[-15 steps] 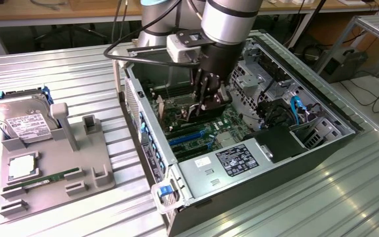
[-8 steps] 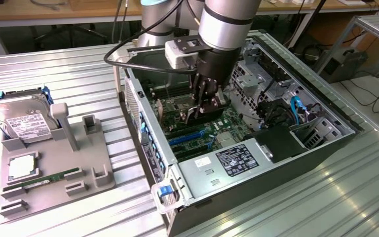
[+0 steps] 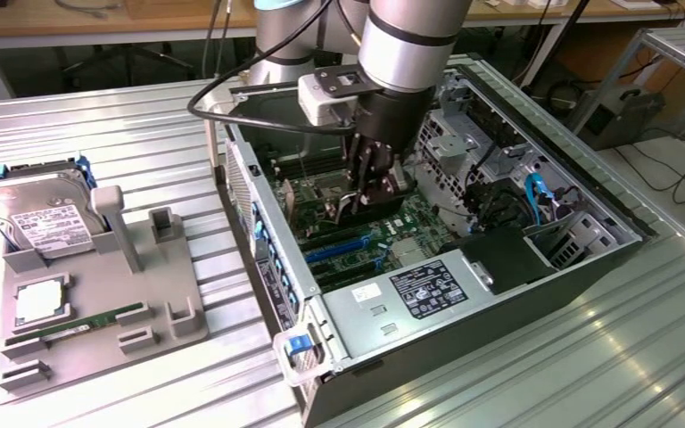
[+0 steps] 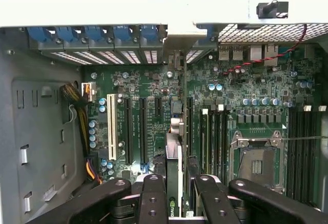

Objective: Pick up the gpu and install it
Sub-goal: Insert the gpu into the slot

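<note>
My gripper [image 3: 367,198] reaches down inside the open computer case [image 3: 462,348], over the green motherboard [image 3: 405,234]. In the wrist view the gripper [image 4: 177,190] is shut on the gpu [image 4: 175,155], a slim dark card seen edge-on between the black fingers [image 4: 153,196]. The card runs from the fingers toward the rear wall of the case, its far end near the slot opening [image 4: 177,60]. It stands upright over the motherboard [image 4: 154,88], beside the black expansion slots [image 4: 143,126]. Whether it touches a slot I cannot tell.
A grey fixture tray [image 3: 178,314] at the exterior view's left holds a silver hard drive [image 3: 36,225], a CPU [image 3: 39,301] and a green RAM stick [image 3: 81,323]. Inside the case are a white slot [image 4: 111,126], the CPU socket [image 4: 256,165] and a cable bundle [image 4: 77,98].
</note>
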